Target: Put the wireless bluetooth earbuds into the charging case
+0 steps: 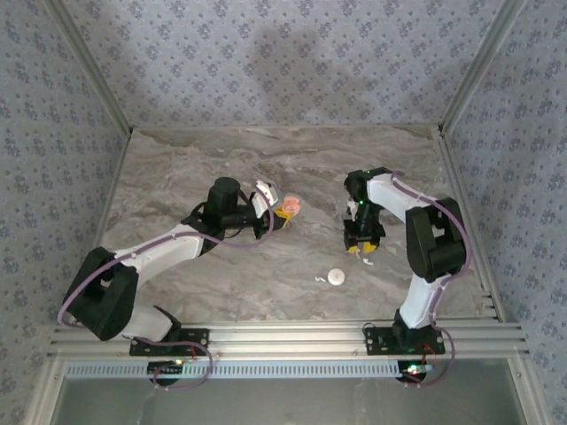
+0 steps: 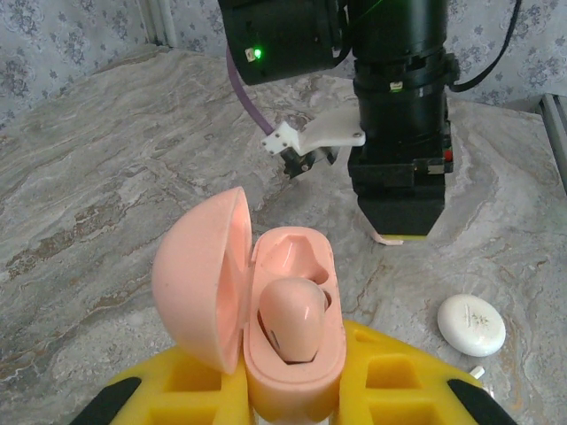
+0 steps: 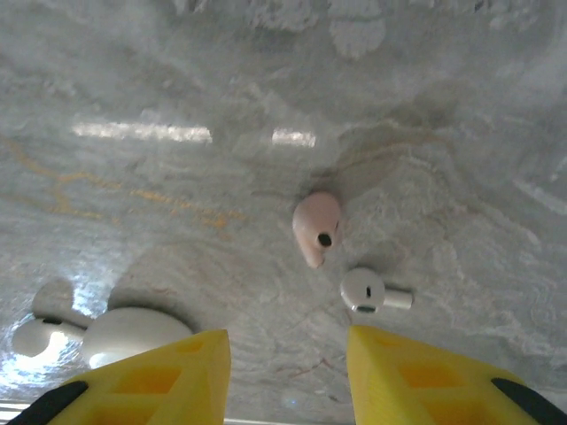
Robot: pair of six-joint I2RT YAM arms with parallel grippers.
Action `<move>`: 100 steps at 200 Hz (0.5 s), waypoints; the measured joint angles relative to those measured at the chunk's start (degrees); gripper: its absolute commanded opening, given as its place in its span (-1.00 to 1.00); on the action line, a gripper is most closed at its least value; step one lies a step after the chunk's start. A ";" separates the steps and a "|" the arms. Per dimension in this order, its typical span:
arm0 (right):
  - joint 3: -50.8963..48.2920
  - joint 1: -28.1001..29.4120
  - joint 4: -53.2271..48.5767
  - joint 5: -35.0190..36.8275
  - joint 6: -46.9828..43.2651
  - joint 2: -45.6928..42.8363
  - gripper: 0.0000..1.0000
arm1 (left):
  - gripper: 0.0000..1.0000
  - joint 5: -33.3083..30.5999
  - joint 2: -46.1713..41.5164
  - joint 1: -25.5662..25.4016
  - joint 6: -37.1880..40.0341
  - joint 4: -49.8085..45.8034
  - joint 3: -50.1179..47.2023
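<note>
left fingers clamp the open pink case — one earbud seated.

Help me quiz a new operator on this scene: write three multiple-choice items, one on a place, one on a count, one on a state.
1. Where is the loose pink earbud?
A) on the table, beside a white earbud
B) on top of an arm
C) hanging from a cable

2. How many earbuds sit in the pink case?
A) none
B) one
C) two

3. The pink case's lid is:
A) shut
B) open
C) missing

Answers:
1 A: the right wrist view shows it lying on the marble next to the white one.
2 B: the seated pink earbud fills one slot, and the empty slot is beside it.
3 B: the lid stands swung aside in the left wrist view.
</note>
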 measured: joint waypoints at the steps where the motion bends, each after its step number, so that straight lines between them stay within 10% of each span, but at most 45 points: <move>1: 0.07 -0.07 0.00 -0.02 -0.13 0.15 -0.19 | -0.66 0.00 0.00 0.00 0.00 0.00 0.00; 100: 0.74 -1.70 3.63 -0.52 -2.05 3.93 -0.32 | -0.66 0.00 0.48 0.31 0.00 -0.02 0.00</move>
